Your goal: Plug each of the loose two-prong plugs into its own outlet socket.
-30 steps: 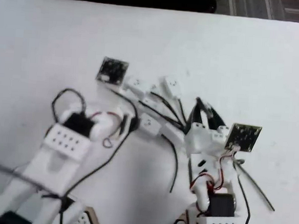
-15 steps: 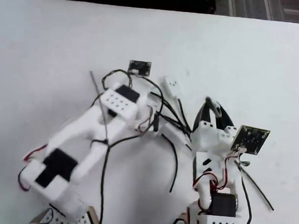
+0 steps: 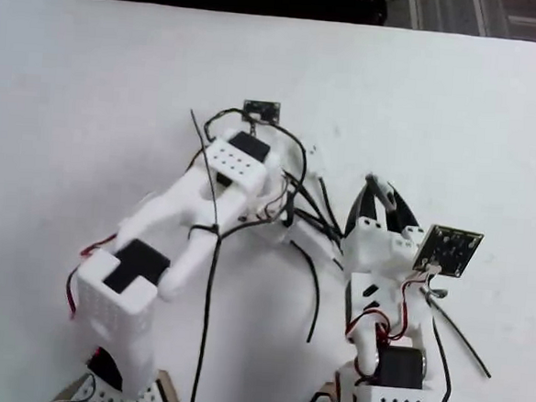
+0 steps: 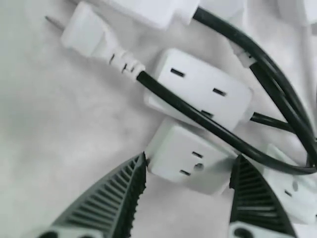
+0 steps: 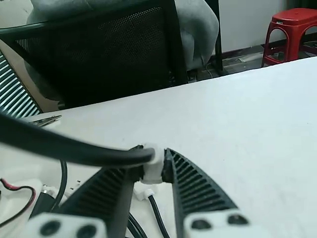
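Note:
Between the open fingers of my left gripper (image 4: 189, 166) lies a white outlet socket (image 4: 190, 161), slots up. A second socket (image 4: 203, 89) lies just beyond it under a black cable (image 4: 198, 116). A loose white two-prong plug (image 4: 89, 34) rests on the table farther off. In the high view the left arm (image 3: 229, 166) hangs over this cluster and hides most of it. My right gripper (image 5: 154, 158) is shut on a white plug (image 5: 151, 168) at the end of a black cable, just right of the cluster (image 3: 379, 198).
Black cables (image 3: 313, 287) trail across the white table (image 3: 92, 78) between the two arms. Behind the table's far edge stand a dark mesh chair (image 5: 124, 54) and a red stool (image 5: 292, 29).
The left arm has swung up and to the right, ending over the cluster of sockets. The right arm shifted slightly to the right, then stayed still.

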Action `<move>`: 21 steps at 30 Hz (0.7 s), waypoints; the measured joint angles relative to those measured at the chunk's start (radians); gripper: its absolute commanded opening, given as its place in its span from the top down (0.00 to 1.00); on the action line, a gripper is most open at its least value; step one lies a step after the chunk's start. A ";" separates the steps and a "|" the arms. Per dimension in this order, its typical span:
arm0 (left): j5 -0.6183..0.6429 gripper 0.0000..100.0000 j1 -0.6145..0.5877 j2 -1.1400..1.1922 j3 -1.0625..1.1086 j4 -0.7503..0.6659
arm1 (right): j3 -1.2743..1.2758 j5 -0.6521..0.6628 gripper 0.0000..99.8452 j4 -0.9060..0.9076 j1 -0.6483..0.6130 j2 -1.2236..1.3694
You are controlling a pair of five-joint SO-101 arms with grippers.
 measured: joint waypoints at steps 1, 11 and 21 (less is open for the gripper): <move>0.000 0.73 0.000 0.009 -0.005 -0.002 | 0.000 0.000 0.98 0.000 0.000 0.000; -0.003 0.73 0.002 0.077 -0.044 -0.002 | 0.000 0.000 0.98 0.000 0.000 0.000; -0.264 0.73 -0.020 0.083 -0.054 0.100 | 0.000 0.000 0.98 0.000 0.000 0.000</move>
